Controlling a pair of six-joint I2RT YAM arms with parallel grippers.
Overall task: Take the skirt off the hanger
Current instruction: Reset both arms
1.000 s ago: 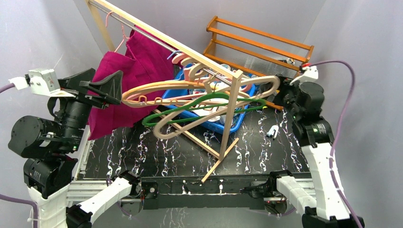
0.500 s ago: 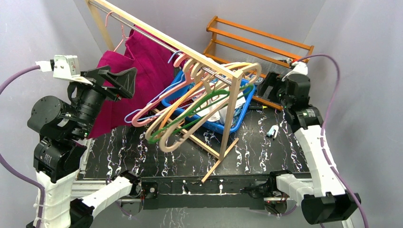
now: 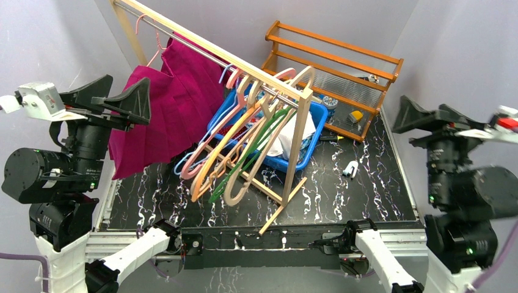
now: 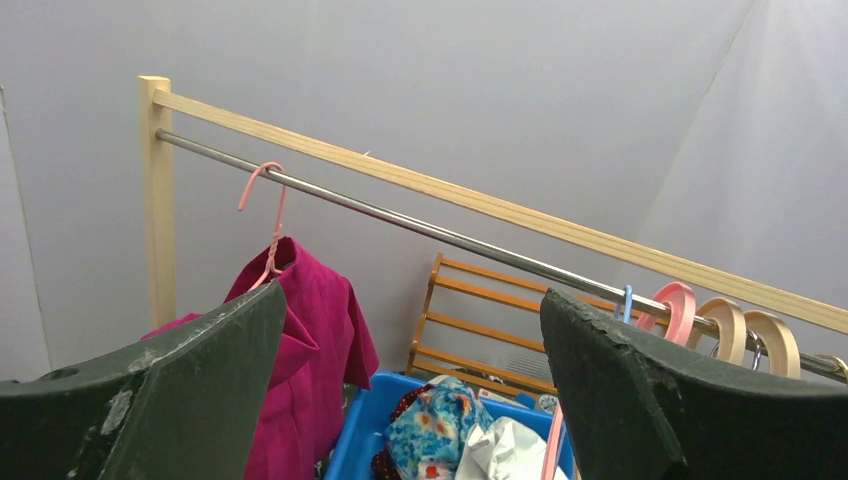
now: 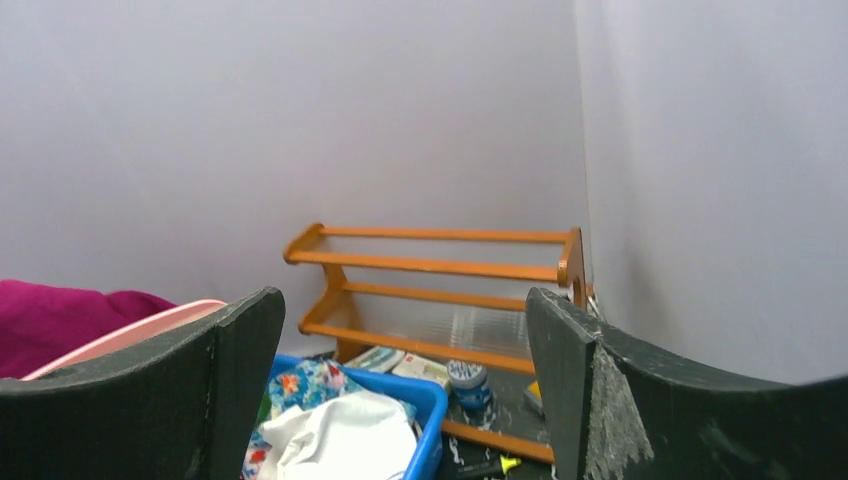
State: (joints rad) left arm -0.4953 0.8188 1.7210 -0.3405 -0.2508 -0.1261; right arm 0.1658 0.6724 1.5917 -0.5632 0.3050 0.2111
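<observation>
The magenta skirt (image 3: 165, 113) hangs on a thin pink hanger (image 3: 148, 36) at the left end of the rack's metal rail (image 3: 201, 52). In the left wrist view the skirt (image 4: 300, 350) and the hanger's hook (image 4: 268, 215) lie ahead and to the left. My left gripper (image 3: 127, 91) is open, raised just left of the skirt and apart from it, with nothing between its fingers (image 4: 412, 300). My right gripper (image 3: 424, 111) is open and empty at the far right, away from the rack; its view (image 5: 402, 300) faces the back corner.
A bunch of empty coloured hangers (image 3: 244, 146) dangles from the rail's right end by the wooden post (image 3: 297, 146). Behind it stands a blue basket (image 3: 319, 119) of clothes and an orange wooden shelf rack (image 3: 336, 55). A small white object (image 3: 350, 169) lies on the black table.
The right arm has drawn back from the hangers to the far right. The empty hangers have swung from nearly level to hanging down. The left gripper has stayed in about the same place, still open.
</observation>
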